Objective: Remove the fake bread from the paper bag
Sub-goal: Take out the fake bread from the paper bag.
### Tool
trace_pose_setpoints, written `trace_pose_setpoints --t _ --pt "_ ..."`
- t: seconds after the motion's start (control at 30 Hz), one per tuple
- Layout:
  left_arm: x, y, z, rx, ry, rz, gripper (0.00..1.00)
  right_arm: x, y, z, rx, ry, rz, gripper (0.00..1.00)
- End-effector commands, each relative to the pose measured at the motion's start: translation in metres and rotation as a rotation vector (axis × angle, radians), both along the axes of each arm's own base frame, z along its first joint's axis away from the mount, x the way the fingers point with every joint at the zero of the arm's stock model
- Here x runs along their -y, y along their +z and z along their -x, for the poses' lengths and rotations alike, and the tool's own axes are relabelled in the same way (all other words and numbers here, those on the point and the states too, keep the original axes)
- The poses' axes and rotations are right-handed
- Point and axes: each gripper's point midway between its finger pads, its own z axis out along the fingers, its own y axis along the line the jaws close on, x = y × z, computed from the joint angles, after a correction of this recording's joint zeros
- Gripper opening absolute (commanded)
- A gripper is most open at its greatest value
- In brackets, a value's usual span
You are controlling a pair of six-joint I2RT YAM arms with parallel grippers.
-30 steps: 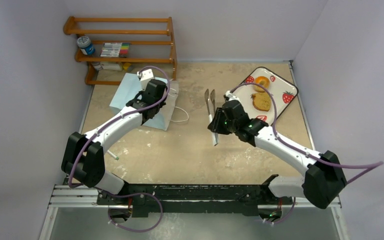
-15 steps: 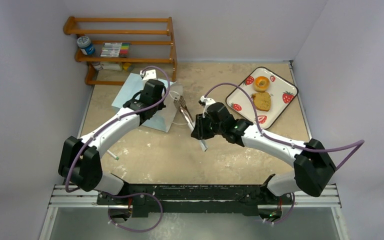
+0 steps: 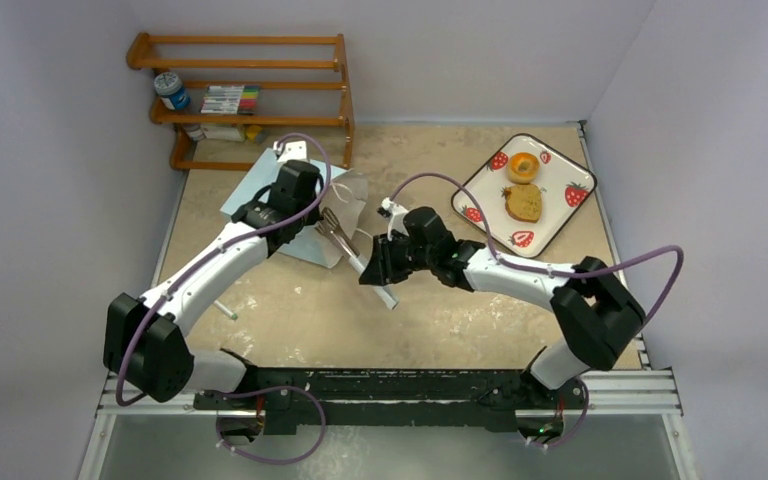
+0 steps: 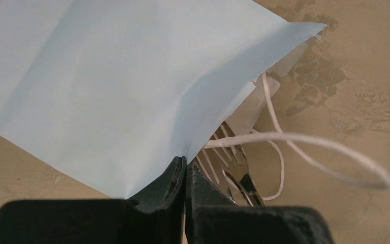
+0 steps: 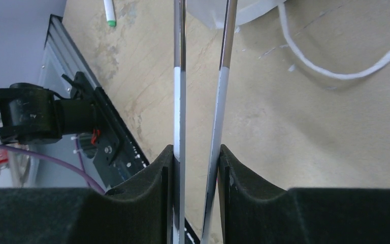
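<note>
Left wrist view: left pincer (image 4: 185, 165) clamped shut on the paper bag (image 4: 106, 91) mouth edge, bag lying on bench. Right pincer (image 5: 195, 152) gripped tongs (image 5: 180, 101), tips at the opening. Fake bread inside was hidden; best lift flap, slide tongs in low

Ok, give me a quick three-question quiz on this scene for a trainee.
1. True or false: the left tool is shut on the paper bag's edge.
2. The right tool grips: A a spoon, B tongs, C a marker?
3. How many bread pieces lie on the strawberry tray?
Key: 1 true; 2 B; 3 two.
</note>
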Motion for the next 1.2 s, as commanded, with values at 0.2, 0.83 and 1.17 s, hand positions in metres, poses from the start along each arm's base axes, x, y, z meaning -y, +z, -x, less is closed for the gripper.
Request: trace_pose_setpoints --t 0.2,0.83,1.17 --pt "-0.002 0.046 -0.002 0.086 0.01 0.044 0.0 -0.036 0.016 0.014 -0.108 0.134 -0.203 0.31" --pt "0.0 0.044 0.007 0.069 -0.035 0.043 0.0 -0.031 0.01 -0.006 -0.377 0.134 -0.477 0.33" --pt "0.0 0.041 0.007 0.058 -0.044 0.032 0.0 -0.028 0.026 0.002 -0.435 0.18 -0.621 0.36"
